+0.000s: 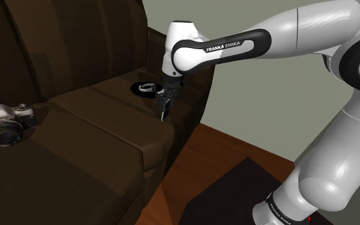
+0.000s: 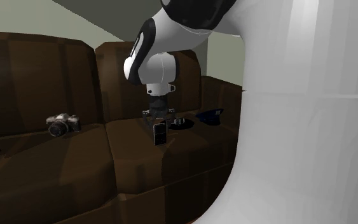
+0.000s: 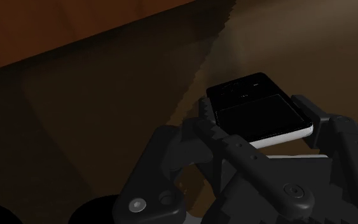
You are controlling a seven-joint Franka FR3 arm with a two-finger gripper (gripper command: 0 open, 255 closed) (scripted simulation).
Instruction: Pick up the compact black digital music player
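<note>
A small black music player [image 2: 160, 133] with a pale edge hangs upright from my gripper [image 2: 160, 125], a little above the brown sofa seat [image 2: 139, 159]. In the wrist view the player [image 3: 260, 108] lies clasped between the two black fingers [image 3: 199, 130], its dark screen facing the camera. In the shoulder view the gripper [image 1: 165, 108] points down over the seat cushion's right end, near the armrest [image 1: 191, 89], and the player there is a thin dark sliver.
A silver and black camera [image 1: 4, 121] lies on the far seat cushion. A dark round object with a silver part [image 1: 144, 87] sits just behind the gripper, and another dark item [image 2: 209, 116] rests beside it. Wooden floor [image 1: 236, 153] lies past the armrest.
</note>
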